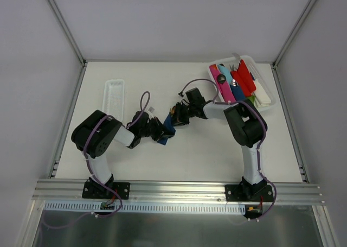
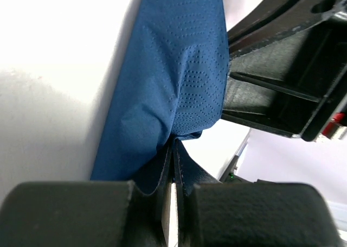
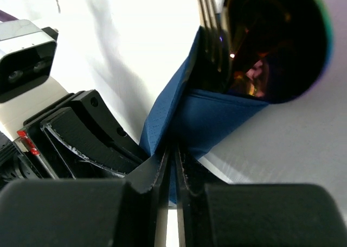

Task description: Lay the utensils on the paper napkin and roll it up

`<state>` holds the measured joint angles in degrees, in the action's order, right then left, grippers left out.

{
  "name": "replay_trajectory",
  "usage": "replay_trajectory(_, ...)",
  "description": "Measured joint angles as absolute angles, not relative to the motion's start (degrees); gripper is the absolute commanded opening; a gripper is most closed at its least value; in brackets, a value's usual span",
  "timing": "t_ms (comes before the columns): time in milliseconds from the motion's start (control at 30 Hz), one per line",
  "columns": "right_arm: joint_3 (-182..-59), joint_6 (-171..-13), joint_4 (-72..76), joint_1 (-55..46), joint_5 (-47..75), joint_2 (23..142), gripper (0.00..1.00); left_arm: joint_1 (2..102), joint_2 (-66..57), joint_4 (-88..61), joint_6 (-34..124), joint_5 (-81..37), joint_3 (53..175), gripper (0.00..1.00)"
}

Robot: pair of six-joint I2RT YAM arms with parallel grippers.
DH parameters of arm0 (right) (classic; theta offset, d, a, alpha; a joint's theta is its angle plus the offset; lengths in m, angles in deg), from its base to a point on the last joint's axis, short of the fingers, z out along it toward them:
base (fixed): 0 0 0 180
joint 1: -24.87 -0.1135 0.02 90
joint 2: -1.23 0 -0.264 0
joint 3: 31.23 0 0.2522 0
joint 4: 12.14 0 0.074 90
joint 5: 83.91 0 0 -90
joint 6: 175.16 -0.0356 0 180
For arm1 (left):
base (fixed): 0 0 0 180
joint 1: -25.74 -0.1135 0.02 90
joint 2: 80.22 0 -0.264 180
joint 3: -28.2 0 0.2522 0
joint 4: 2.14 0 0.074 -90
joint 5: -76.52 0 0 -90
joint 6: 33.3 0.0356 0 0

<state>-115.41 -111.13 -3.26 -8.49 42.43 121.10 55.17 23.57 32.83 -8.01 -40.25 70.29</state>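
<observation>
Here, left fingers [image 1: 160,134] and right fingers [image 1: 174,120] both nip the paper napkin [image 1: 168,128]

Midway across the surface [image 1: 190,154], the two arms meet nose to nose with the dark blue napkin bunched between them. In the left wrist view the left fingers [image 2: 154,203] are pressed together. A pleat of the napkin [image 2: 168,95] runs down into the thin seam between them. The rest of the sheet rises away from the tips as a creased, dotted band, passing beside the black body of the other arm.

In the right wrist view the right fingers [image 3: 154,198] stand all but closed, with only a slit between them. A folded corner of the napkin [image 3: 206,122] is caught in that slit. Beyond the tips the sheet opens into a pocket, and the utensils [image 3: 271,40] sit in it. They show as a rounded, mirror-dark copper head and, just beside it, slim tines poking past the napkin's upper edge. They lie beyond the right fingertips, not between them.

Well apart, a narrow white tray [image 1: 114,94] lies at the left. A clear bin [image 1: 274,97] of coloured plastic items stands at the far right corner.
</observation>
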Motion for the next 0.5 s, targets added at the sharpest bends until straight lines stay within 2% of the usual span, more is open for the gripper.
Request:
replay_trajectory(367,-120.7,-102.8,6.2,-3.5,37.6,120.0,0.13,55.8,23.4,22.3,-5.2,-39.4,75.2,0.0)
replay_trajectory(500,-120.9,-102.1,7.3,-2.0,36.9,118.1,0.13,55.9,23.5,20.5,-5.2,-39.4,76.1,0.05)
